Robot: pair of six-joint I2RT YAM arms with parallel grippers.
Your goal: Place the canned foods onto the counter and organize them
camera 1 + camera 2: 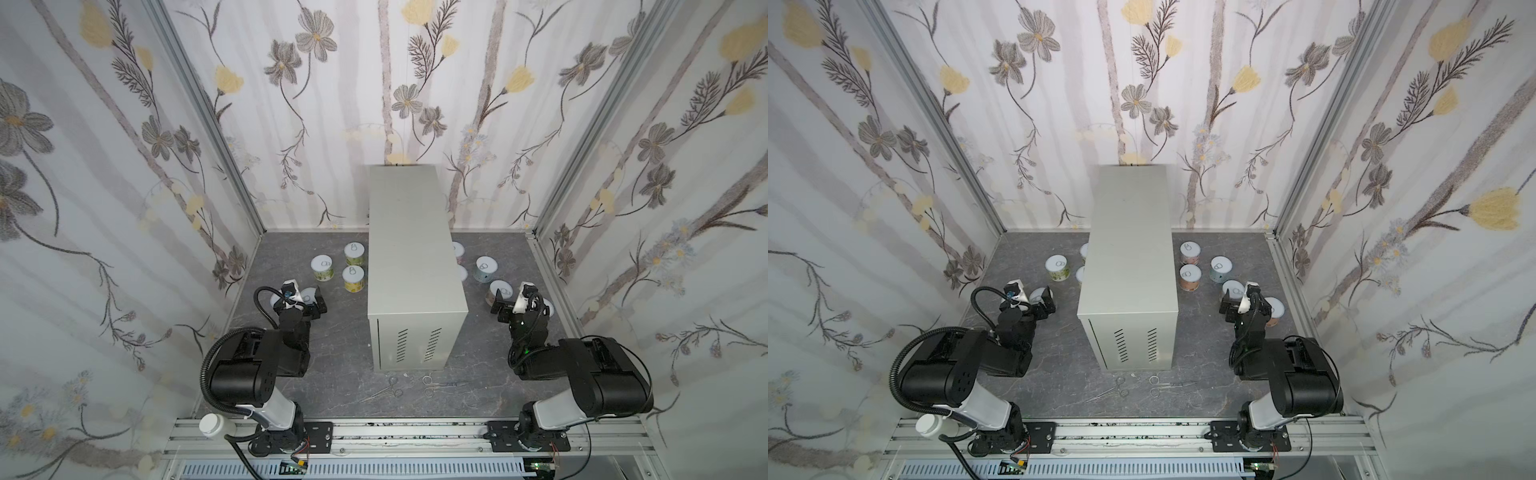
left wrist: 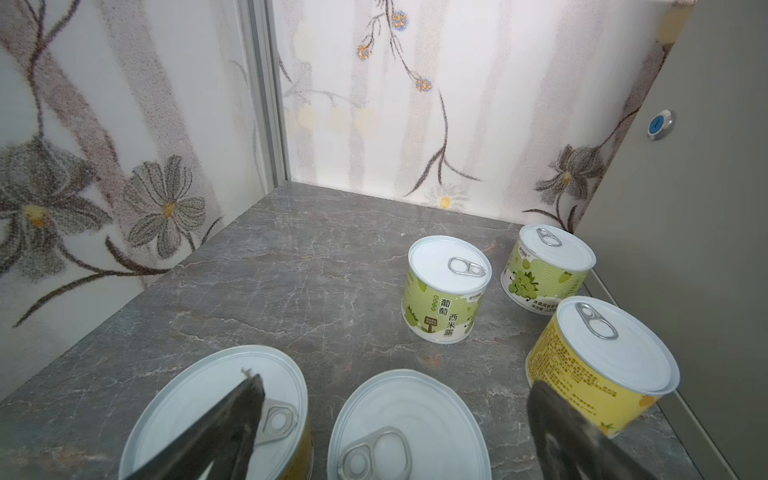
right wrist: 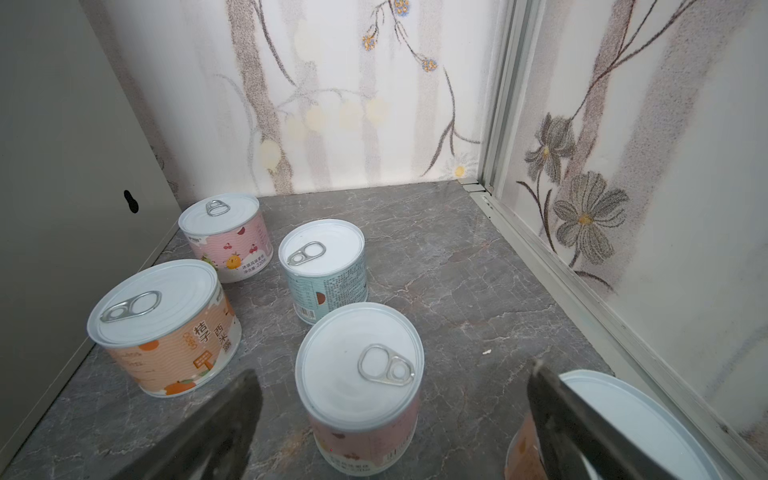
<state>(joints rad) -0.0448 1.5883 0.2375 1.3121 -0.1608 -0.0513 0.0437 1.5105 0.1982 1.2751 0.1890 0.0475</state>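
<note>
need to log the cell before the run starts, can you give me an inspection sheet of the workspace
surface: dark marbled floor, no spills seen
job's things: grey cabinet, no cans on top yet; five left cans and five right cans, all upright on the floor either side of it
clutter: two pairs of scissors in front of the cabinet; white-capped bottle by the front rail
tools: left tool open above the left cans; right tool open above the right cans; neither holds anything
cables: black hose loops over the left arm
surroundings: floral wallpaper walls on three sides
</note>
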